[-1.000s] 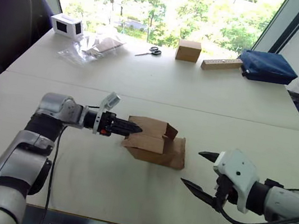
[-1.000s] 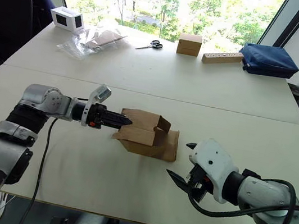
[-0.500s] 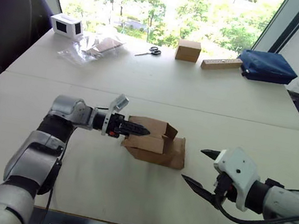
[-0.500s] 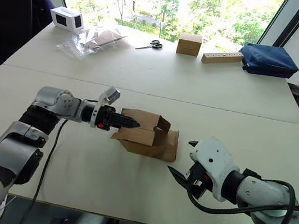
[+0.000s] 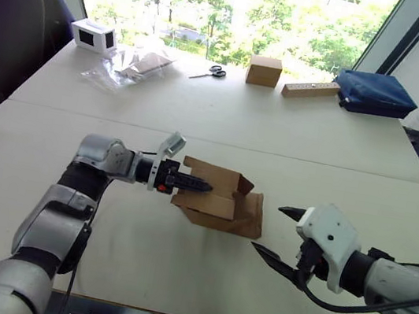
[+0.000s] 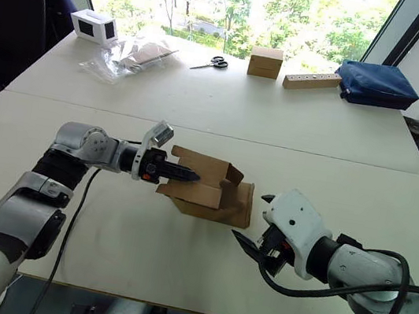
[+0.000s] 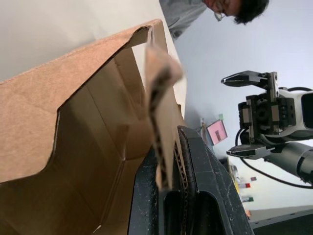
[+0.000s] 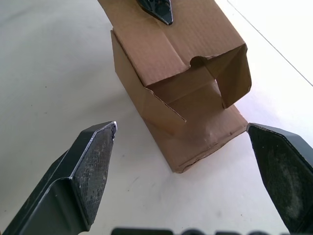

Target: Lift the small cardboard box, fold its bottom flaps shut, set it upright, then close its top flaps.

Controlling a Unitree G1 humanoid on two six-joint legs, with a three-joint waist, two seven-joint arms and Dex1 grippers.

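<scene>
We see the small cardboard box [image 5: 221, 199] mid-surface, toward the near edge. Our left claw [image 5: 199, 185] is clenched on its thin wall; the right claw [image 5: 277, 231] gapes beside it. It looks light and crushable: take the stiff folded edges.

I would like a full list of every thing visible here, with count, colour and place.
Cardboard box: 1, brown, near table middle, flaps open.
Cube box: 1, brown, far edge.
Long bar box: 1, tan, far edge.
Pouch: 1, dark blue, far right.
Scissors: 1, dark, far edge.
Plastic bags: clear, far left.
Small device: 1, white, far left corner.
Table: white.
Left pincer: black, clamped on a box wall.
Right pincer: black, open, right of box.
</scene>
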